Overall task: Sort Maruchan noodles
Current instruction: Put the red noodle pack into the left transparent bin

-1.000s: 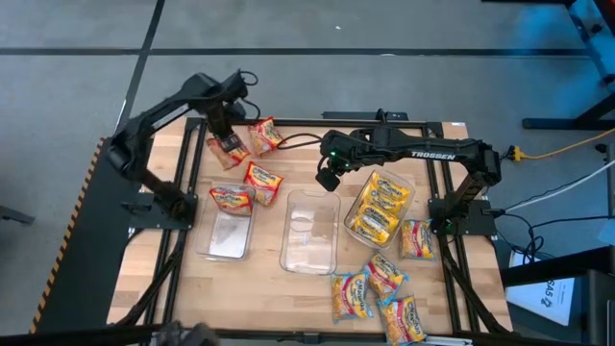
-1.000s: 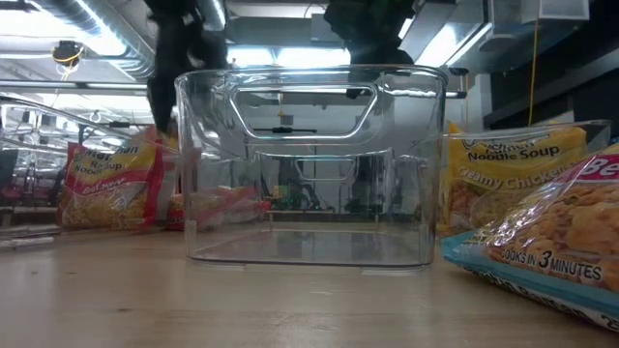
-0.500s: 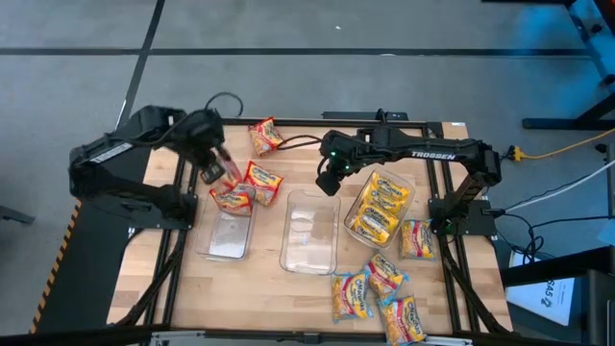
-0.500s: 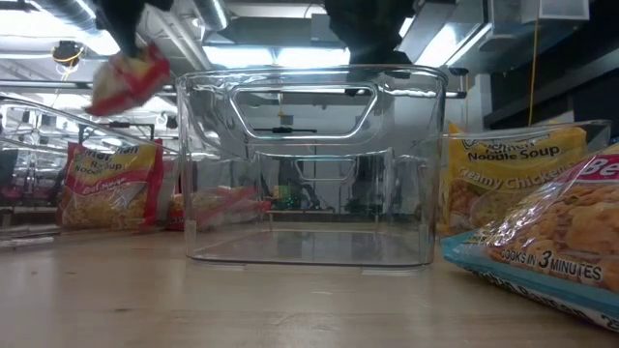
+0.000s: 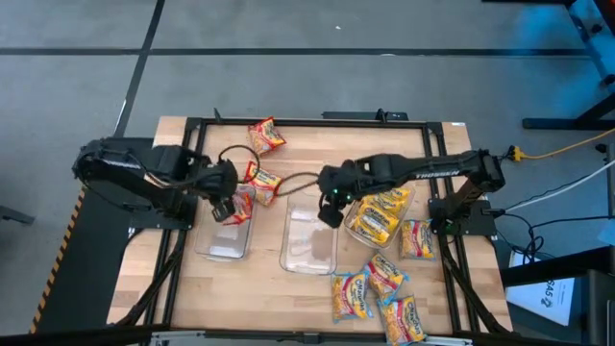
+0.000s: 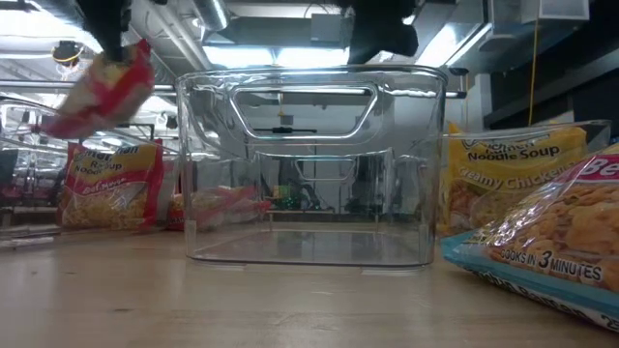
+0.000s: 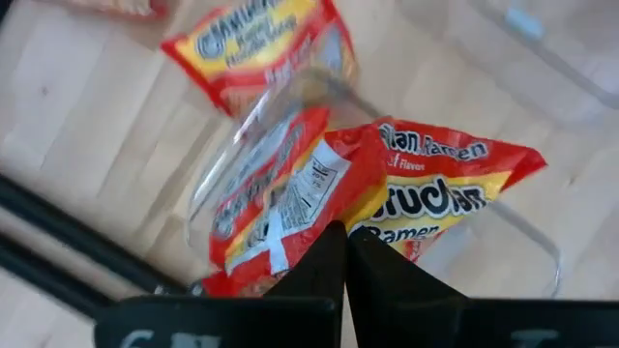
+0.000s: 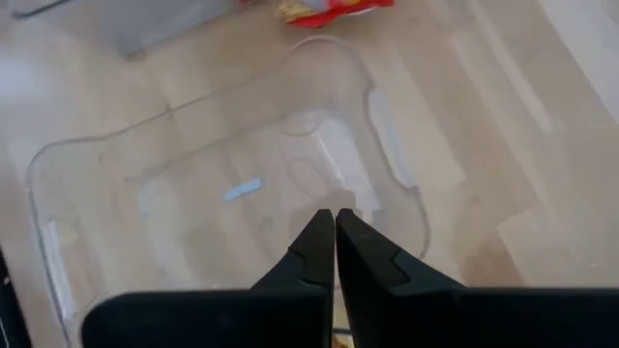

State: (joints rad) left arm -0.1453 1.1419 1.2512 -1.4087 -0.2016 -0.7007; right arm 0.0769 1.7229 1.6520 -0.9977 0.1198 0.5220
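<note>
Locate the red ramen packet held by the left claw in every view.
High view: crinkly red plastic ramen packet left of centre, in the shut left claw above the left clear plastic tray.
Low view: upper left, hanging in the air.
Left wrist view: centre, pinched at the fingertips.
Right wrist view: not identifiable.
Shared landmark: the middle clear plastic tray.

Two dark jointed arms, white lettering on one, black cables — slim black fingers (image 8: 319, 253).
</note>
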